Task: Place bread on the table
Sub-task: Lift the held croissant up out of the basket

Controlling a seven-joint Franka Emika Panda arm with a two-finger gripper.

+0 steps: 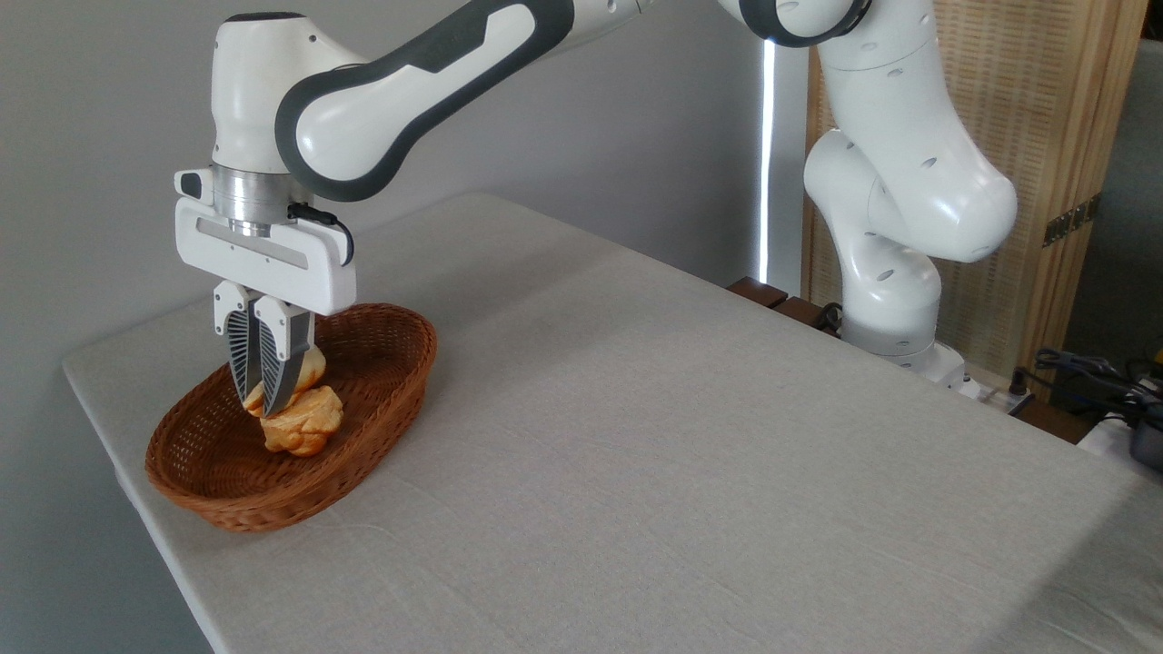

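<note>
The bread [312, 367] is sitting inside the brown oval wicker basket [382, 400] near the table's left back corner, so I am reading the job as barely begun; nothing has reached the cloth yet. Nearest to me in the basket a lumpy golden roll [303, 425] is lying on the weave; just behind it, a pale golden piece is peeking out to the right of the fingers, and I am taking that for the loaf, though most of it is hidden. I am looking at the gripper [263, 404] pointing down at a slight tilt into the basket, its two ribbed fingers [282, 363] drawn close together with their tips almost meeting right at the bread and the top of the roll; whether they are pinching the loaf or merely touching it I cannot tell from this angle. Beyond the basket the table [690, 436] is stretching away under its plain grey-beige cloth, offering wide bare space to the right for a drop. Still ahead, in my judgement: confirming the grip, lifting clear of the rim, carrying across and releasing; the roll may be snagging along. Farther back the arm's base [895, 318] is standing by a wooden screen [1045, 136].
</note>
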